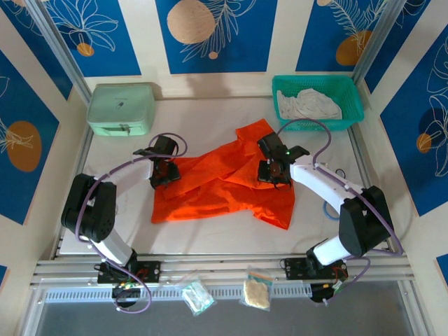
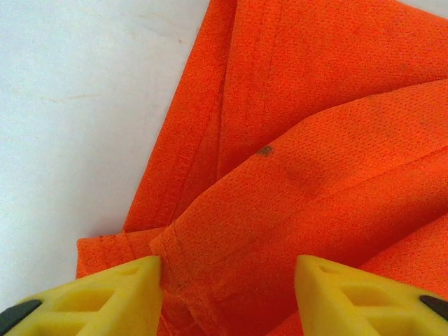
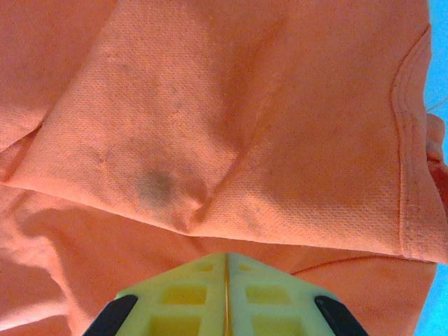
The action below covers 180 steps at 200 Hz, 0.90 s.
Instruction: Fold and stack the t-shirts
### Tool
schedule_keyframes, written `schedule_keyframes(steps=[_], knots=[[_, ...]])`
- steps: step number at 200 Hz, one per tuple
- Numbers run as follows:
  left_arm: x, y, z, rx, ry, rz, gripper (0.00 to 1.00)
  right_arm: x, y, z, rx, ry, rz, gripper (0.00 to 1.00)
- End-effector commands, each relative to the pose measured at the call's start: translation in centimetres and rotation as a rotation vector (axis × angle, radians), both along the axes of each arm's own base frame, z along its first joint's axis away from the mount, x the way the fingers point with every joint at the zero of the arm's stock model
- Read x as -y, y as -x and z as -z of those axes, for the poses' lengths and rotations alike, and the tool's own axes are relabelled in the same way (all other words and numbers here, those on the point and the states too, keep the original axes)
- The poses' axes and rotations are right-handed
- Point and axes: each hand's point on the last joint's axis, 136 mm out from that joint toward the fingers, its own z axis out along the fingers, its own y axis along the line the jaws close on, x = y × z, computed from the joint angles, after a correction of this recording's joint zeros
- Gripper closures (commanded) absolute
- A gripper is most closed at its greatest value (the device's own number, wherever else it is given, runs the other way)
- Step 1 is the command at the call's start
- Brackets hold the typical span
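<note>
The bright orange t-shirt (image 1: 224,185) lies crumpled across the middle of the table. My left gripper (image 1: 164,171) sits at its left edge, open; the yellow fingertips (image 2: 133,280) straddle a hemmed fold of the orange t-shirt (image 2: 315,140) close above it. Over the shirt's right part, my right gripper (image 1: 274,171) has its jaws pressed together (image 3: 226,255) with a thin orange line between the pads, and a raised fold of the orange t-shirt (image 3: 245,105) stands just beyond the tips. A white t-shirt (image 1: 308,105) lies bunched in the basket.
The teal basket (image 1: 353,105) stands at the back right. At the back left is a mint-green hard case (image 1: 121,108). Bare white tabletop (image 1: 210,119) lies behind the shirt. Two small packets (image 1: 198,294) rest on the rail below the table's front edge.
</note>
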Motion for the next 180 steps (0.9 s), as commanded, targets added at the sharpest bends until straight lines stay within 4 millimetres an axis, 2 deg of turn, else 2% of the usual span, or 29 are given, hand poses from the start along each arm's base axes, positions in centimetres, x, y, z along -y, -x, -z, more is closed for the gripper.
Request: schedule_keyframes(steps=[1,53,83,109,156,180], knots=[[-0.1,0.4,0.9,-0.028,0.014,-0.018,0.53,0.5,0.5,-0.4,0.005,-0.016,0.025,0.91],[-0.1,0.3,1.0,-0.024,0.012,-0.02,0.75,1.0,0.9,-0.2,-0.001,-0.021,0.036,0.91],[-0.3,-0.1,0.1,0.0,0.003,-0.027,1.0,1.5,1.3,-0.3,-0.001,-0.02,0.046,0.91],[-0.5,-1.1,-2.7,0.052,-0.018,-0.018,1.0,1.8,1.7,0.3,-0.014,-0.02,0.056,0.91],[-0.9,-3.7,-9.7,0.194,-0.054,0.004,1.0,1.3,2.4,3.9,-0.09,-0.061,0.08,0.95],[-0.9,-5.6,-12.5,0.258,-0.062,0.004,1.0,1.3,3.1,5.1,-0.125,-0.061,0.111,0.98]])
